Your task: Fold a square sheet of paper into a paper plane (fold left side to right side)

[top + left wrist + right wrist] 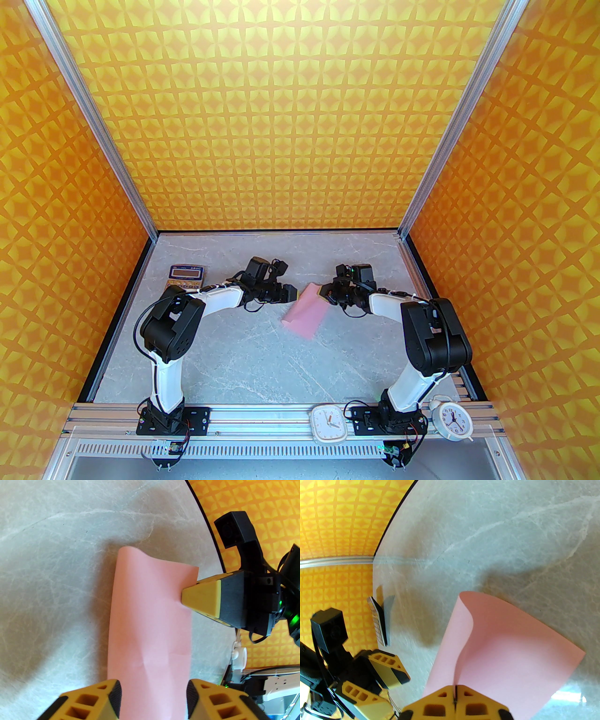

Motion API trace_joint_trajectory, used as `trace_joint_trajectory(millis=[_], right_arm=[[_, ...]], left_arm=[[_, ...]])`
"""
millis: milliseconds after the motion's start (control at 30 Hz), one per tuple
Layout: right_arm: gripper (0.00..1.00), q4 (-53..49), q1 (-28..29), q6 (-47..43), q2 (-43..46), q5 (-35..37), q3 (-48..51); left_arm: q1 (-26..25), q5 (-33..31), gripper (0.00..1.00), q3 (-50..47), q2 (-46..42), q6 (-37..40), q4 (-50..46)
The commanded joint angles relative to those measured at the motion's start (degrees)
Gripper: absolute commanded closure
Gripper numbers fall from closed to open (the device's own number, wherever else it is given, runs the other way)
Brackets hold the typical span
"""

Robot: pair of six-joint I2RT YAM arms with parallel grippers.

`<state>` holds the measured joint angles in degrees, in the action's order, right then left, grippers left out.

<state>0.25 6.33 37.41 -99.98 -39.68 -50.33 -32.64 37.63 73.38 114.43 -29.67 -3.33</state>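
Centrally, the square sheet of paper (304, 315) lies on the desk (234, 351) between the 2 arms, doubled over loosely on itself (the bend is rounded, not a sharp crease, and lies on the side away from the right arm). The right end effector (323, 295) is closed on the sheet's right-hand edge, and its wrist view shows the 2 fingers pressed together with pink paper pinched between them. The left end effector (293, 293) is just beside the sheet's left side with its fingers apart. Its wrist view shows the sheet in the gap between them, and contact cannot be judged. A calculator (186, 277) lies at the far left. 2 white clocks (328, 423) rest on the near rail.
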Motion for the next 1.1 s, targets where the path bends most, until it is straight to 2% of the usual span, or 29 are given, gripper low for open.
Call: trace_joint_trajectory(millis=[0,67,200,500,567,700,800,900,1067], right_arm=[[1.0,-7.81,-0.74,-6.74,-1.34,-0.39,-2.93],[1.0,-9.77,-1.13,-8.25,-1.61,0.47,-3.66],[1.0,-10.88,-2.02,-9.49,-2.3,1.44,-4.13],[1.0,-12.14,-3.33,-10.76,-3.83,2.57,-5.35],[1.0,-12.79,-3.34,-11.15,-3.96,3.01,-5.66],[0.9,-12.04,-3.34,-10.34,-3.51,2.92,-4.96],[0.71,-11.37,-3.34,-9.04,-1.77,4.05,-3.6],[0.61,-8.82,-3.3,-6.07,1.17,5.49,-0.56],[0.56,-3.43,-1.67,0.12,5.21,7.95,5.46]], left_arm=[[-1.27,-1.55,0.67,4.37,2.83,5.07,-5.38],[-2.09,-1.59,0.74,5.92,3.8,6.16,-6.73],[-3.75,-1.58,0.77,8.79,5.74,8.35,-9.47],[-4.71,-1.59,0.76,11.32,8.76,10.54,-11.8],[-6.55,-1.64,0.76,11.68,8.97,10.86,-12.17],[-6.98,-2.07,0.75,12.14,9.41,10.45,-12.08],[-7.25,-2.21,0.75,12.0,9.49,9.6,-11.36],[-7.35,-2.29,0.75,12.0,9.58,9.0,-10.64],[-7.43,-2.25,0.75,11.98,9.67,8.31,-10.18]])
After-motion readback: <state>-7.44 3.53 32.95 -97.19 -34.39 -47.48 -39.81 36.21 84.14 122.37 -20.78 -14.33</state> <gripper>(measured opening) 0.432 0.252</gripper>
